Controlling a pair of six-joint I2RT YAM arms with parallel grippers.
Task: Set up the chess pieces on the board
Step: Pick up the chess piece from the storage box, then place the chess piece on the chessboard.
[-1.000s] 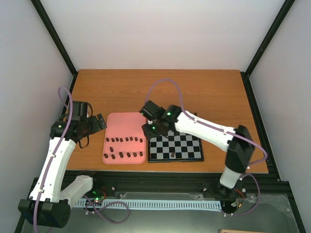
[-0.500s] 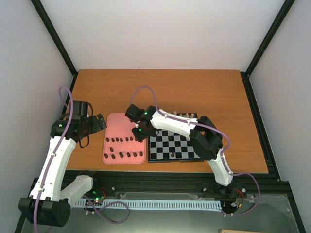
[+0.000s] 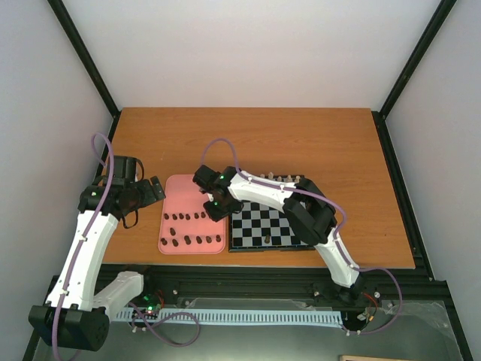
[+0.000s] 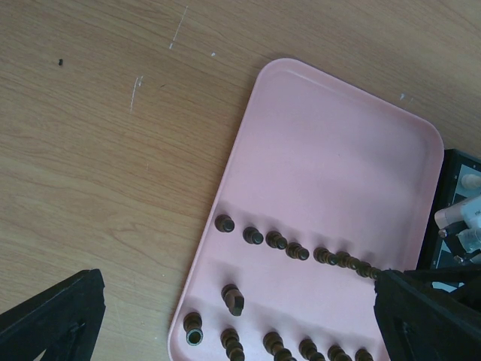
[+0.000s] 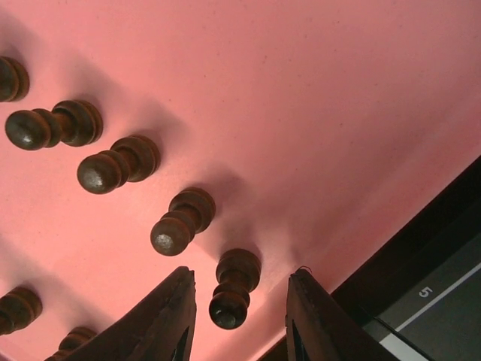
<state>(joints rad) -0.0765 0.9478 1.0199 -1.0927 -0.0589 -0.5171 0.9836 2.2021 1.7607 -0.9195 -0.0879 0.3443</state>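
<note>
Your right fingers (image 5: 167,320) are sitting spread around brown pawn (image 5: 234,286) near pink tray (image 5: 316,113) edge, not pinching yet. If you squeeze off-centre, you are risking tipping it into next pawn (image 5: 182,222).

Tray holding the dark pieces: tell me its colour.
The tray is plain pink, shown best in the left wrist view.

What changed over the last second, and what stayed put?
The right gripper shifted slightly over the pink tray's right end and lowered; its open fingers straddle a dark pawn. Left gripper, other tray pieces and the dark piece on the board stayed.
</note>
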